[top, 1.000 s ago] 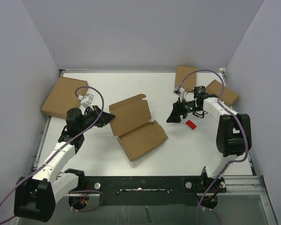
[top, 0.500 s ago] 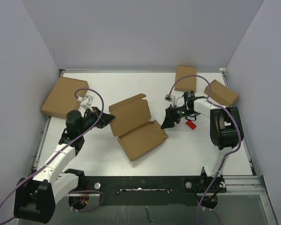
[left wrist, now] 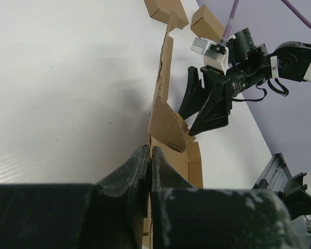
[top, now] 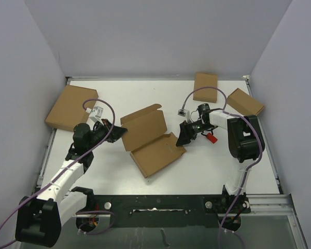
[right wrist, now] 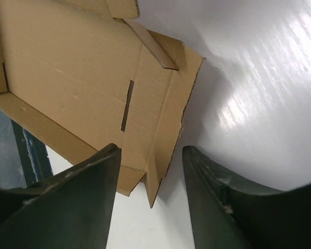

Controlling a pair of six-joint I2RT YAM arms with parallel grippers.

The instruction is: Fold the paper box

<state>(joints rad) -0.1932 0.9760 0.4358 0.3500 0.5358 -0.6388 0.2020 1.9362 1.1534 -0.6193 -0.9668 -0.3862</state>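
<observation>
The paper box [top: 150, 140] lies open in the middle of the table, a brown cardboard mailer with its lid panel toward the back left and its tray toward the front right. My left gripper [top: 120, 131] is shut on the box's left edge; in the left wrist view the cardboard edge [left wrist: 160, 88] runs away from my pinched jaws. My right gripper [top: 182, 139] is open at the box's right side flap. In the right wrist view the flap [right wrist: 166, 140] lies between my open fingers, and a thin slit [right wrist: 127, 105] shows in the panel.
A larger brown box [top: 71, 107] sits at the back left. Two smaller brown boxes [top: 205, 86] [top: 244, 102] sit at the back right. A small red object [top: 211, 137] lies beside the right arm. Walls close in the table on three sides.
My right gripper has moved left from beside the red object to the box's right flap. My left gripper has stayed shut on the box's left edge.
</observation>
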